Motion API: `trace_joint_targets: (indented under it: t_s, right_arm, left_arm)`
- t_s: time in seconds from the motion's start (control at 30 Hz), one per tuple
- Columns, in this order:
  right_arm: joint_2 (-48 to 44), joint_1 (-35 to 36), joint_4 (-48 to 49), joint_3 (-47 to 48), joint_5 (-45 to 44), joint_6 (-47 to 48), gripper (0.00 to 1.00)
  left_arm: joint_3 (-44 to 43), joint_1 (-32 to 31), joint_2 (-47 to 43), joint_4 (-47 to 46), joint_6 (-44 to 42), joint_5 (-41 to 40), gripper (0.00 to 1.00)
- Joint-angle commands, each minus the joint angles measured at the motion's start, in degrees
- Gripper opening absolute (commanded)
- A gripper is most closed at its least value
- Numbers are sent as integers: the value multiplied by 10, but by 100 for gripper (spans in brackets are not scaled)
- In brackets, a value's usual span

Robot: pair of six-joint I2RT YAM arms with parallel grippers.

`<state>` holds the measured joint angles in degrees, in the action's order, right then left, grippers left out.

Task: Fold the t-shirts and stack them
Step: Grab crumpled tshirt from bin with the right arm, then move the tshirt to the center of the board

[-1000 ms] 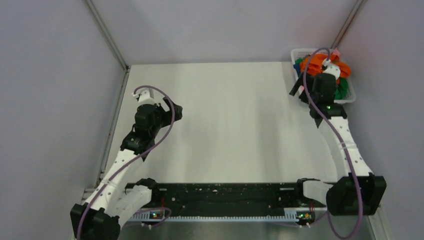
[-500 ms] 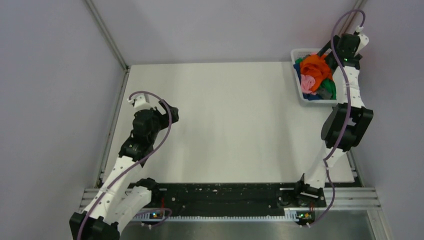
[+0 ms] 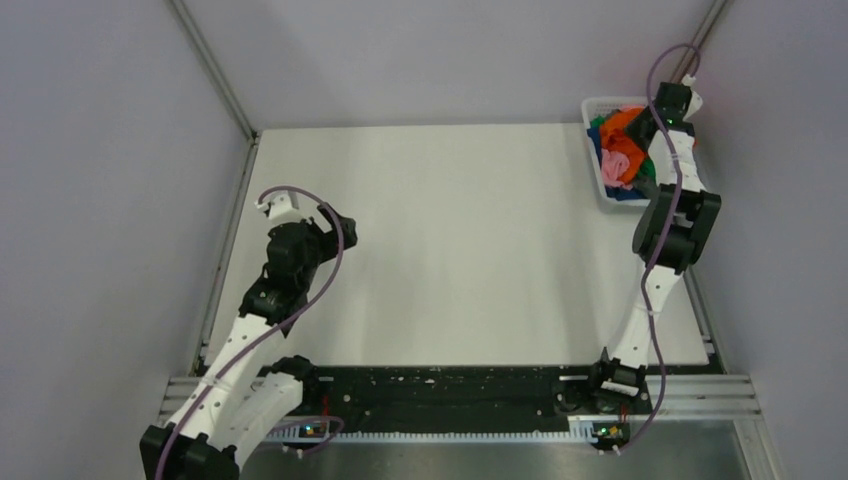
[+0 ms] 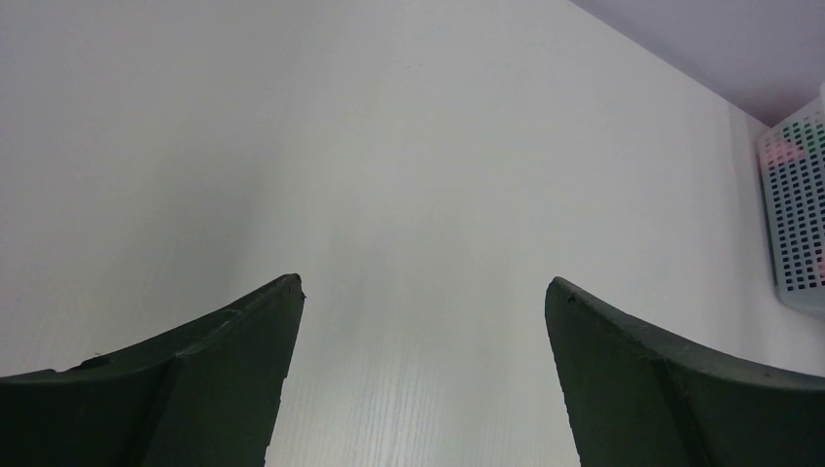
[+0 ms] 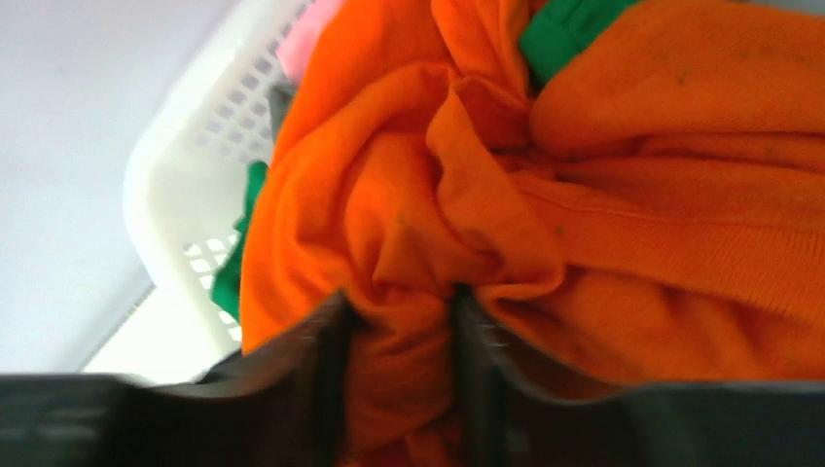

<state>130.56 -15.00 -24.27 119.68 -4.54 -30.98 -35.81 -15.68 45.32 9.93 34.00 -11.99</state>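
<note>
A heap of t-shirts fills the white mesh basket [image 3: 596,176] at the table's far right corner: a bright orange t-shirt [image 3: 620,130] on top, with pink [image 3: 616,168], green [image 3: 598,124] and blue [image 3: 620,194] ones under it. My right gripper [image 5: 401,306] reaches down into the basket and is shut on a bunched fold of the orange t-shirt [image 5: 623,224]. In the top view the right gripper [image 3: 662,122] sits over the heap's far side. My left gripper [image 4: 423,292] hangs open over bare table at the left, nothing between its fingers.
The basket's mesh wall [image 4: 798,214] shows at the right edge of the left wrist view. Grey enclosure walls and metal rails [image 3: 215,75] border the white table [image 3: 450,240]. A black rail [image 3: 440,385] with the arm bases runs along the near edge.
The right arm came down from above the basket's far corner into the heap, and its jaws closed on the orange t-shirt. The left arm stayed nearly still.
</note>
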Motion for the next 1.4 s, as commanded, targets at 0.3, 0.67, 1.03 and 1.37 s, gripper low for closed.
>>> trace_joint_targets:
  t_s: [0.3, 0.67, 1.03, 1.37]
  right_arm:
    - [-78, 10, 26, 35, 38, 44, 0]
    - [-168, 29, 26, 117, 39, 128, 0]
    - [-230, 100, -4, 208, 227, 104, 0]
    - [-287, 389, -51, 173, 369, 176, 0]
  left_arm:
    - [15, 2, -48, -38, 10, -22, 99]
    - [29, 2, -58, -40, 18, -29, 99]
    - [27, 2, -65, -39, 18, -33, 99]
    - [-22, 2, -58, 19, 33, -47, 99]
